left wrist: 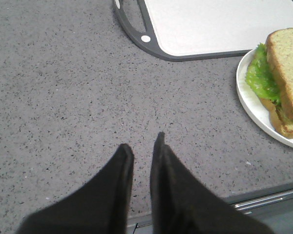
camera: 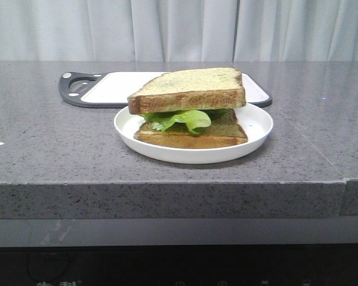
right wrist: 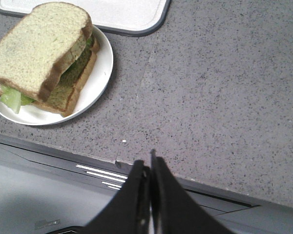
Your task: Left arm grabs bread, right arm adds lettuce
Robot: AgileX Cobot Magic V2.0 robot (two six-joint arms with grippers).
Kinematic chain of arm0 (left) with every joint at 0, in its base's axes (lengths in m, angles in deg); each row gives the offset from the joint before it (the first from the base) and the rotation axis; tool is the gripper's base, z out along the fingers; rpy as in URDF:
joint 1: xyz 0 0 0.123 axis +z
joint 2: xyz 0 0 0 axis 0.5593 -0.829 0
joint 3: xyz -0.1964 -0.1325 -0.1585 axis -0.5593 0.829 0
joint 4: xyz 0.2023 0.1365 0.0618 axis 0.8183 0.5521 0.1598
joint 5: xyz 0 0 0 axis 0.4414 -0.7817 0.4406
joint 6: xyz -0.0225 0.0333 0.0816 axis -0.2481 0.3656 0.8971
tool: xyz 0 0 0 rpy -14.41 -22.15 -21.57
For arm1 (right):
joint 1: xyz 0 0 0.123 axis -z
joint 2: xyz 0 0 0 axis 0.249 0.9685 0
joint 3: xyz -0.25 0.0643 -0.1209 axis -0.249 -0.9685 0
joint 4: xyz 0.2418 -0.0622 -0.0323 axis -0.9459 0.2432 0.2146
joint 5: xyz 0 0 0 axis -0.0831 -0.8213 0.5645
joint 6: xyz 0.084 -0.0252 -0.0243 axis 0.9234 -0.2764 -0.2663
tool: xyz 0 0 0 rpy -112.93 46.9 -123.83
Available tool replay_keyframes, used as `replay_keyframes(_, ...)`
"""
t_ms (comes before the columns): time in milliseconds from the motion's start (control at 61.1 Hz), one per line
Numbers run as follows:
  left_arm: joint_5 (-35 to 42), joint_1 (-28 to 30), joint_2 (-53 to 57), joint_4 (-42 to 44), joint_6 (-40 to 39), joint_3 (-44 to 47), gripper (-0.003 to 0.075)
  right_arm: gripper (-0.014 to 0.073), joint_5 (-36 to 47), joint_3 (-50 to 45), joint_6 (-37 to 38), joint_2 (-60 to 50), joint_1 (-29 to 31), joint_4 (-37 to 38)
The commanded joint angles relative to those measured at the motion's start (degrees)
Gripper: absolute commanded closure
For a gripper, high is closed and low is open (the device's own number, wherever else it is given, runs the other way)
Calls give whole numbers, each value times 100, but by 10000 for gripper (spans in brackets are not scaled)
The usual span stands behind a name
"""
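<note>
The thick bread slice (camera: 188, 89) lies on top of the green lettuce (camera: 182, 119), which rests on a thinner slice (camera: 194, 140) on a white plate (camera: 256, 128). Neither arm shows in the front view. In the left wrist view my left gripper (left wrist: 141, 146) hangs over bare counter near its front edge, its jaws a narrow gap apart and empty, well away from the bread (left wrist: 288, 68) and lettuce (left wrist: 261, 78). In the right wrist view my right gripper (right wrist: 146, 160) is shut and empty over the counter's front edge, apart from the bread (right wrist: 39, 41) and plate (right wrist: 95, 83).
A white cutting board with a dark rim and handle (camera: 113, 86) lies behind the plate; it also shows in the left wrist view (left wrist: 219, 24) and the right wrist view (right wrist: 122, 12). The grey speckled counter drops off at its front edge (camera: 167, 199).
</note>
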Motion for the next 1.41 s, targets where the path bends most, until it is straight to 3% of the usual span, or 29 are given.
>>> replay_keyframes(0, 431, -24, 10, -108, -58, -146, 742, 694, 405, 133, 0, 14, 34, 11)
replay_keyframes(785, 488, -13, 258, -80, -58, 185, 741, 710, 207, 133, 0, 14, 34, 4)
replay_keyframes(1096, 2334, 328, 1668, -43, -58, 1848, 741, 710, 207, 133, 0, 14, 34, 4)
replay_keyframes(1390, 3451, 561, 3143, -43, -48, 3222, 741, 710, 207, 133, 0, 14, 34, 4)
